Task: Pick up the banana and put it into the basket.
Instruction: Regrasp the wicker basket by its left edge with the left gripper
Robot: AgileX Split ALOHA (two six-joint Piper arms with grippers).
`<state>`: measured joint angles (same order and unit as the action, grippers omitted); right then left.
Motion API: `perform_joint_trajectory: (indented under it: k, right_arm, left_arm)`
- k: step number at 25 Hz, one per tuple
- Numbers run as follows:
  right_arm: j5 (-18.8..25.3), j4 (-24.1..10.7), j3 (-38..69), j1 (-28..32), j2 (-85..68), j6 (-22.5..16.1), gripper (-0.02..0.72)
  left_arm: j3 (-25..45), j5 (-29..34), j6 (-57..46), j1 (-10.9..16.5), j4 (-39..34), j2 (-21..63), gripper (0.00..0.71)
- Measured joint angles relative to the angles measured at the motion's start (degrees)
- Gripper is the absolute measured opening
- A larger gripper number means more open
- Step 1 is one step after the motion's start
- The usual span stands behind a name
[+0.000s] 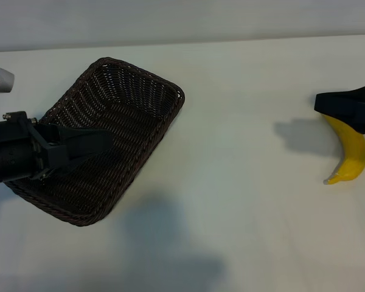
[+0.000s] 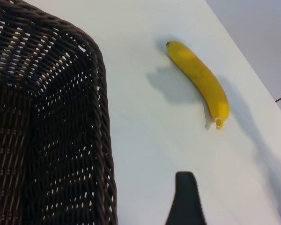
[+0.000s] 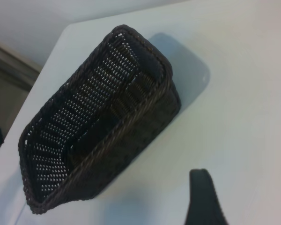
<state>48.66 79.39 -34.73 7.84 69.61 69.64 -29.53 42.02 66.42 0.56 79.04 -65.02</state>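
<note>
The dark-brown wicker basket [image 1: 143, 97] stands at the table's left, also seen in the left wrist view [image 2: 47, 117] and the right wrist view [image 3: 98, 140]. My left gripper [image 1: 97, 145] hovers over the basket's left part, open and holding nothing; one of its fingers [image 2: 186, 199] shows beside the basket's rim. The yellow banana [image 1: 354, 155] lies on the table at the far right, free of any grip [image 2: 199, 77]. My right gripper [image 1: 336, 106] hangs open above the banana's upper end, not touching it; one finger [image 3: 203, 199] shows over bare table.
The white table [image 1: 243, 182] spreads between basket and banana. The small grey-white thing at the far left edge is my left arm's wrist camera. The table's far edge runs close behind the basket.
</note>
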Motion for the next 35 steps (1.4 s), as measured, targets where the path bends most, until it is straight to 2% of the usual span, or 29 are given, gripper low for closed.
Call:
perform_joint_trajectory:
  k: [19, 29, 35]
  right_arm:
    - [0.9, 0.0, 0.0, 0.0, 0.0, 0.0, 0.445]
    - [1.0, 0.0, 0.0, 0.0, 0.0, 0.0, 0.445]
    - [1.2, 0.0, 0.0, 0.0, 0.0, 0.0, 0.445]
  left_arm:
    - [0.0, 0.0, 0.0, 0.0, 0.0, 0.0, 0.562]
    - [0.0, -3.9, -0.1, 0.0, 0.1, 0.0, 0.561]
    - [0.0, -3.3, -6.2, 0.0, 0.1, 0.4, 0.561]
